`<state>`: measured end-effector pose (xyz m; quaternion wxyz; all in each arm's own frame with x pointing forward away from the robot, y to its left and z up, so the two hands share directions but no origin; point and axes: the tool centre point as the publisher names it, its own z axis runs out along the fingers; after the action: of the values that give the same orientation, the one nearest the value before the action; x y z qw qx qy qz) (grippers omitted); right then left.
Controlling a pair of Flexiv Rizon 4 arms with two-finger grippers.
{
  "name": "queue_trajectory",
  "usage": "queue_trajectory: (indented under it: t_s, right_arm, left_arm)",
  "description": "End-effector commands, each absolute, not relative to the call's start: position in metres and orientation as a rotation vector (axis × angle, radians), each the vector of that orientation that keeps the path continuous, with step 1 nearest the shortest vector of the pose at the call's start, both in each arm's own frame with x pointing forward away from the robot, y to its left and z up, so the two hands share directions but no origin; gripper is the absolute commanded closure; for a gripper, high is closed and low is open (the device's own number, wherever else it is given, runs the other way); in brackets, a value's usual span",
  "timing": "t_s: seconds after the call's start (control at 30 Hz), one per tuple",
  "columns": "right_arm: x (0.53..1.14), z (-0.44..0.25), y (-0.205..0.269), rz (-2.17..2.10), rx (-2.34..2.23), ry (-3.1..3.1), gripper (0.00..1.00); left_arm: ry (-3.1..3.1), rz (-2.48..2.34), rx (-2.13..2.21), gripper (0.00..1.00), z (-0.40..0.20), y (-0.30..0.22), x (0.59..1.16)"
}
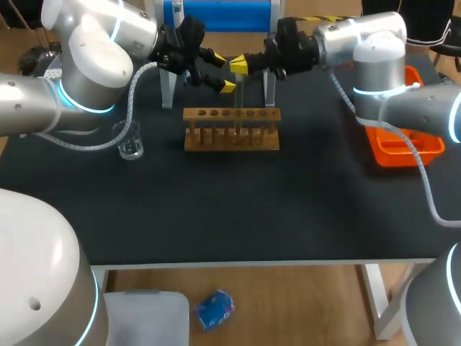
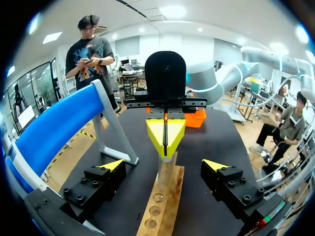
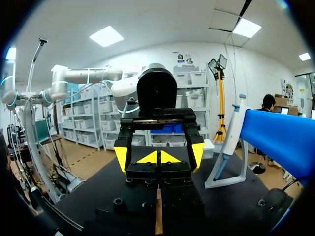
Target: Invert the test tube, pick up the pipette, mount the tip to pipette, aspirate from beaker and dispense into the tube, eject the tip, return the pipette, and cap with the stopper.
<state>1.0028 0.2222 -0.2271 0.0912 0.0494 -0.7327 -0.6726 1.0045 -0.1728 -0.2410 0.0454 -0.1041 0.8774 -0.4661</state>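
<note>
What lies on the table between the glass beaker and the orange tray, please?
The wooden rack, seen in the head view; the test tube stands in it, under the right gripper.

One wooden rack (image 1: 231,131), one test tube (image 2: 167,170), one beaker (image 1: 130,142), one orange tray (image 1: 403,154), one blue stand (image 1: 220,14)

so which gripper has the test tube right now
Neither: the right gripper's yellow tips are pinched together on the top of the test tube standing in the wooden rack. The left gripper has its fingers wide apart, holding nothing.
</note>
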Motion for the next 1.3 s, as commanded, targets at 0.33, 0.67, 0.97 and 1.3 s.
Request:
queue_trajectory:
  t_s: [0.33, 0.67, 0.97, 1.3]
  right_arm:
    - [1.003, -0.249, 0.223, -1.994, 0.122, -2.161, 1.0]
    - [1.002, -0.225, 0.218, -2.011, 0.165, -2.169, 1.0]
    - [0.995, -0.199, 0.211, -2.031, 0.215, -2.201, 1.0]
    - [0.974, -0.182, 0.179, -1.981, 0.179, -2.318, 0.0]
  left_arm:
    - [2.686, -1.421, -0.318, 0.0, -0.24, -0.173, 1.006]
    - [2.686, -1.421, -0.318, 0.0, -0.24, -0.173, 1.006]
    - [2.686, -1.421, -0.318, 0.0, -0.24, -0.173, 1.006]
    - [2.645, -1.441, -0.432, 0.0, -0.231, -0.158, 0.996]
